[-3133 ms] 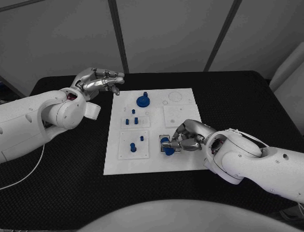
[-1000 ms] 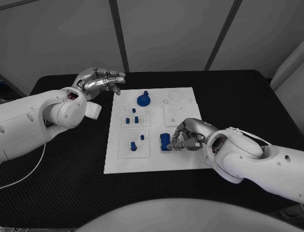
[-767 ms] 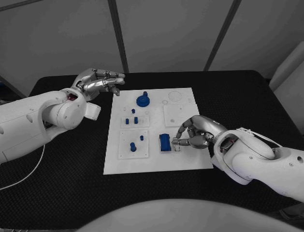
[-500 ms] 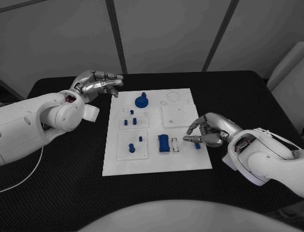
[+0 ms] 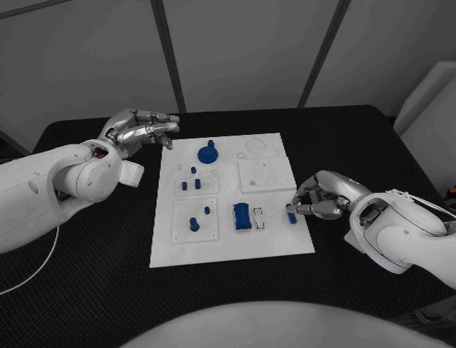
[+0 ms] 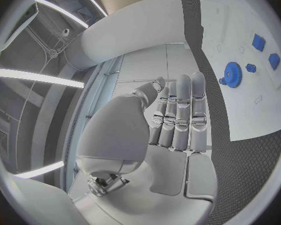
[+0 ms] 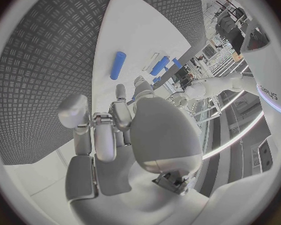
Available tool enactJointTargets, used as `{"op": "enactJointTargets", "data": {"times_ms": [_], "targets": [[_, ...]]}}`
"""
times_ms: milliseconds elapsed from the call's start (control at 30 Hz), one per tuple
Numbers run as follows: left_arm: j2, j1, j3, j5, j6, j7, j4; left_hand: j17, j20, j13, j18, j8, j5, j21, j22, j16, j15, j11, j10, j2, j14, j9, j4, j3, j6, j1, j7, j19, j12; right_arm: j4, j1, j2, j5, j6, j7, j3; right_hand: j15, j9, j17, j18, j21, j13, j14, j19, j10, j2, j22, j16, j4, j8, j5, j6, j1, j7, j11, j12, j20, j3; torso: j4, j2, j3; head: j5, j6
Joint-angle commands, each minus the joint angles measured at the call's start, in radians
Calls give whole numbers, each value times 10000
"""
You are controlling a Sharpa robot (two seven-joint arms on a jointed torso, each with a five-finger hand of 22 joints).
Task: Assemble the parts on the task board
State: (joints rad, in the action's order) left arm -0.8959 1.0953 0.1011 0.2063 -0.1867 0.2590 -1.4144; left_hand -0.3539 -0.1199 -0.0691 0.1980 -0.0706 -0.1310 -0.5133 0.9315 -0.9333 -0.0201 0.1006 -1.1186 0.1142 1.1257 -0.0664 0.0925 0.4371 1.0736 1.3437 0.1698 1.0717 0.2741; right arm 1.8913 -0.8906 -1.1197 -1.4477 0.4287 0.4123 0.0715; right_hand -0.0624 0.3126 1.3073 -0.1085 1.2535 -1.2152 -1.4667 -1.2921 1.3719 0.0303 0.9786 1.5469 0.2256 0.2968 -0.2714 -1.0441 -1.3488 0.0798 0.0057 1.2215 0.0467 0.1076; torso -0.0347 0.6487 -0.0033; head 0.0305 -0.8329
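1. The right hand (image 5: 320, 197) hovers at the right edge of the task board (image 5: 231, 246), fingers curled loosely and holding nothing.
2. Just left of it lies a small blue peg (image 5: 291, 214) (touching or not, I cannot tell).
3. Further left stands a blue block (image 5: 242, 216).
4. The left hand (image 5: 139, 128) hangs curled and empty off the board's far left corner, near the blue gear (image 5: 208, 153).

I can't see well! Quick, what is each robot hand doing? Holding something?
Left hand: holds nothing, fingers curled in, off the task board's far left corner.
Right hand: by a small blue part at the board's right edge; whether it grips it cannot be told.
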Motion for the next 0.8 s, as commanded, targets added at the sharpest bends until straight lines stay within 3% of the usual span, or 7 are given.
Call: {"op": "enactJointTargets", "data": {"times_ms": [33,133,267,467,800], "targets": [[-5,6,9,-25,96,40,-28,9,-10,11,-165,36,25,54,-9,46,-28,-11,48,-68,-60,13,-12,-61,-46,-50,-12,-37,28,-48,-4,45,-681,-382,551,3,14,-17,2105,-29,23,-9,-916,-46,43,53,8,-37,78,-61,-43,-127,82,-12,-33,-55,41,4,22,-1,-15,14,-8],[-8,4,9,-25,100,42,-37,9,-10,11,-165,36,25,54,-9,46,-28,-11,48,-68,-60,13,-12,-61,-46,-50,-12,-37,28,-155,-2,126,-765,-579,752,2,4,-26,2093,-30,18,-2,-913,-44,44,63,2,-44,112,-64,-57,-192,107,-30,-47,-69,33,19,36,13,-12,11,-25],[-26,2,9,-25,96,41,-40,9,-10,11,-165,36,25,54,-9,46,-28,-11,48,-68,-60,13,-12,-61,-46,-50,-12,-37,28,-268,1,225,-835,-736,923,0,-6,-27,2099,-30,17,4,-914,-45,43,66,4,-41,132,-59,-69,-250,114,-48,-60,-80,26,25,6,17,5,-31,-51],[-30,0,9,-25,100,44,-44,9,-10,11,-165,36,25,54,-9,46,-28,-11,48,-68,-60,13,-12,-61,-46,-50,-12,-37,28,-400,5,367,-899,-914,1078,-2,-17,-28,2088,-31,12,5,-912,-42,46,78,-1,-47,170,-58,-83,-305,145,-63,-73,-87,16,43,16,4,-11,-18,-96],[-32,-3,9,-25,116,42,-35,9,-10,11,-166,36,25,55,-9,46,-28,-11,49,-69,-60,13,-12,-61,-47,-51,-12,-37,28,-575,15,686,-933,-1299,1173,-6,-29,-29,2085,-32,7,-3,-911,-41,54,105,-5,-49,226,-62,-85,-359,197,-78,-85,-88,4,76,13,0,-4,-47,-163]]}}
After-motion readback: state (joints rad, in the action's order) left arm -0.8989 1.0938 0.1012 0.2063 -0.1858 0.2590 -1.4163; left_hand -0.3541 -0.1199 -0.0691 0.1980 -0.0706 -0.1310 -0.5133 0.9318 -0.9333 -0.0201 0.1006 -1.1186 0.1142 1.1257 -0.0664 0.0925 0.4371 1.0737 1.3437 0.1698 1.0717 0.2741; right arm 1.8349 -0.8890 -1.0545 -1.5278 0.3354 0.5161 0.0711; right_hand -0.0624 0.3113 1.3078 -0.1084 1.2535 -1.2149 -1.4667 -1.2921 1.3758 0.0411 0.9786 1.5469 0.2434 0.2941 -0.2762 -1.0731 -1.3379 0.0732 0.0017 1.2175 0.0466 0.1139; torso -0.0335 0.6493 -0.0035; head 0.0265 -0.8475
